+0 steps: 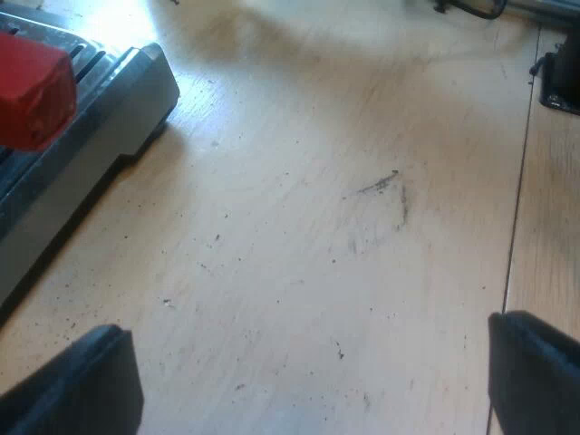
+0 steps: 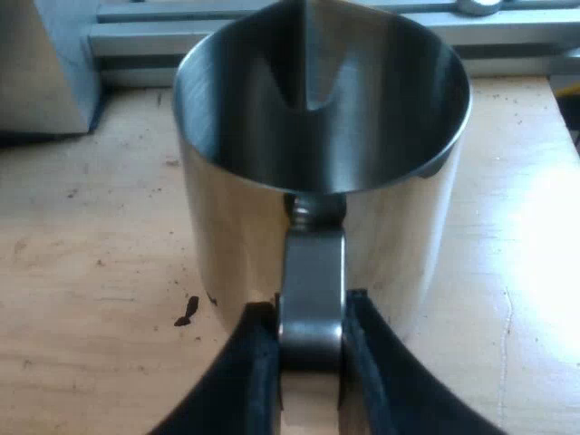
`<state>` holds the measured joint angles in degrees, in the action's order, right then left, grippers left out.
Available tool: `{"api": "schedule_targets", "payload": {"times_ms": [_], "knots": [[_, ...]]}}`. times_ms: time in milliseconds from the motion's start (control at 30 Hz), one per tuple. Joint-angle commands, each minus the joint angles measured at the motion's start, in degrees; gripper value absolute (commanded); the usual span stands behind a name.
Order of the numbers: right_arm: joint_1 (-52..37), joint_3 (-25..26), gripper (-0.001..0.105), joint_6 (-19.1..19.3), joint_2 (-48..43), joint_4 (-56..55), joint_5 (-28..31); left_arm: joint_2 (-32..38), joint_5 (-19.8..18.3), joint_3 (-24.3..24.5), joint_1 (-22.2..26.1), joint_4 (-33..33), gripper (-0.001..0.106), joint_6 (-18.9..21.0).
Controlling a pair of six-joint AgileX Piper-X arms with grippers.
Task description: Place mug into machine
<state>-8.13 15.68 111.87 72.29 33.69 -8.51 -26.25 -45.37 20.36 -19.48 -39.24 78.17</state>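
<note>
Right tool (image 2: 310,317) clamped on the handle (image 2: 311,263) of the steel mug (image 2: 227,227), upright directly ahead; left tool (image 1: 308,362), spread wide, hangs beside the espresso machine (image 1: 118,100).

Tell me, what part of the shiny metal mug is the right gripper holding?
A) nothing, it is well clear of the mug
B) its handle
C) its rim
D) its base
B: the right gripper is shut on the handle of the steel mug, pinching it from both sides.
</note>
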Motion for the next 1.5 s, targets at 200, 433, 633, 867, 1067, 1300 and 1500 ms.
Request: {"api": "schedule_targets", "payload": {"times_ms": [200,433,633,867,1067,1300,1500], "knots": [[-0.17,0.21,0.0,0.45,-5.39,-5.39,-0.24,-0.02,0.14,0.14,-0.22,0.23,0.08,0.43],[-0.17,0.21,0.0,2.88,-24.15,-24.49,-0.24,-0.02,0.28,-0.16,-0.22,0.23,0.08,0.43],[-0.17,2.81,0.0,4.18,-41.54,-46.64,-0.37,-0.02,4.69,-2.23,-0.22,3.44,0.08,0.43],[-0.17,12.07,0.0,7.52,-55.1,-73.39,-6.35,-0.02,7.94,-5.15,-0.22,11.38,0.08,0.43],[-0.17,18.09,0.0,8.09,-59.01,-85.11,-11.91,-0.02,12.48,-7.81,-0.22,18.87,0.08,3.33],[-0.17,21.42,0.0,10.36,-59.26,-92.73,-19.18,-0.02,15.24,-8.78,-0.12,23.98,0.08,7.4],[1.57,21.41,0.0,10.58,-59.26,-92.76,-22.35,-0.02,15.23,-8.78,0.22,24.11,0.08,7.99]]}}
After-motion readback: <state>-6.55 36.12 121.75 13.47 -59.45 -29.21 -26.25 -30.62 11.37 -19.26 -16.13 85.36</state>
